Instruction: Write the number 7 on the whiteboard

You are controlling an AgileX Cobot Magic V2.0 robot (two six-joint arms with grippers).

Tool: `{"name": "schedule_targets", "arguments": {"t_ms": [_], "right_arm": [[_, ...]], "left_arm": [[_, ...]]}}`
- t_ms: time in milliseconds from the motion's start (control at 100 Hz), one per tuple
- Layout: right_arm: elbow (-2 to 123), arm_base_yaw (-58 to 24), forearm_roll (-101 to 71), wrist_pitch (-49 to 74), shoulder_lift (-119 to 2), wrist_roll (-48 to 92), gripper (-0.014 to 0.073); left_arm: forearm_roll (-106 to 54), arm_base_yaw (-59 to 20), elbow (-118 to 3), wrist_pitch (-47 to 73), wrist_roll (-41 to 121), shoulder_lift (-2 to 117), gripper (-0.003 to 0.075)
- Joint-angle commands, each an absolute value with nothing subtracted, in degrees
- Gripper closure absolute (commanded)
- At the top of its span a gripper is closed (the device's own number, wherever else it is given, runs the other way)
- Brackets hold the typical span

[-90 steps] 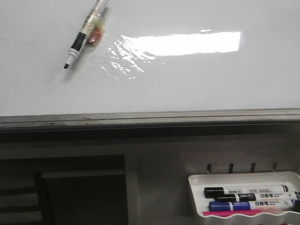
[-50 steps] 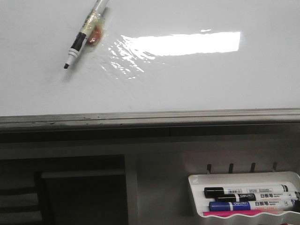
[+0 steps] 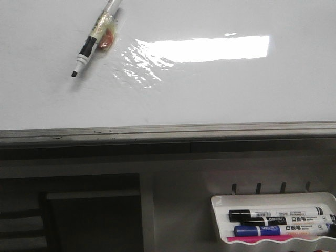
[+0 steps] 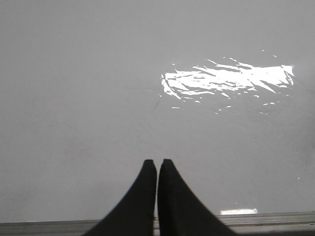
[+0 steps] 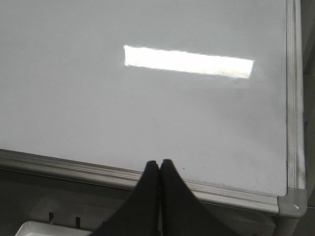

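Left gripper (image 4: 157, 164), two black tapered fingers, pressed together tip to tip with only a hairline seam between them, holding nothing, hovering over the large glossy white whiteboard with a grey metal frame (image 4: 98, 98) near its framed edge. Right gripper (image 5: 160, 164), same black fingers, also closed flat against each other and empty, sitting over the grey frame strip by the board's rounded grey corner cap (image 5: 291, 204). In the front view the whiteboard (image 3: 210, 100) fills the upper part, a bright rectangular glare patch with wrinkled reflections across its middle. A black-tipped marker taped to a pale stick (image 3: 89, 47) slants in from the top edge of the front view, its tip down against or just above the board on the left side; contact is hard to judge from this angle. An orange-brown blur next to the taped section looks like an object wrapped in the clear tape, not certain. The number 7 is not visible on the board in any view; the surface reads blank white. Below the frame, at lower right, a small white plastic tray (image 3: 218, 220) holds two black-capped markers, a blue marker and a pink one, lying side by side lengthwise.
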State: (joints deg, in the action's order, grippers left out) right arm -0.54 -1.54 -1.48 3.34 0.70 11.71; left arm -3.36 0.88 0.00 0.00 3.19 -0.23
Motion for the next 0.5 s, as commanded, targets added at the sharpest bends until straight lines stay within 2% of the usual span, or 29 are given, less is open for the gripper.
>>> {"name": "schedule_targets", "arguments": {"t_ms": [0, 250, 490], "right_arm": [[-2.27, -1.14, -0.96, -1.3, 1.79, 11.51, 0.0657], [-2.27, -1.14, -1.08, -1.4, 1.79, 11.51, 0.0657], [-2.27, -1.14, -11.72, -5.14, 1.79, 11.51, 0.0657]], "left_arm": [[-3.41, 0.62, 2.07, -4.4, 2.54, -1.93, 0.0741], [-4.11, 0.62, 2.07, -4.4, 2.54, -1.93, 0.0741], [-20.24, 0.62, 2.07, -4.51, 2.54, -1.93, 0.0741]]}}
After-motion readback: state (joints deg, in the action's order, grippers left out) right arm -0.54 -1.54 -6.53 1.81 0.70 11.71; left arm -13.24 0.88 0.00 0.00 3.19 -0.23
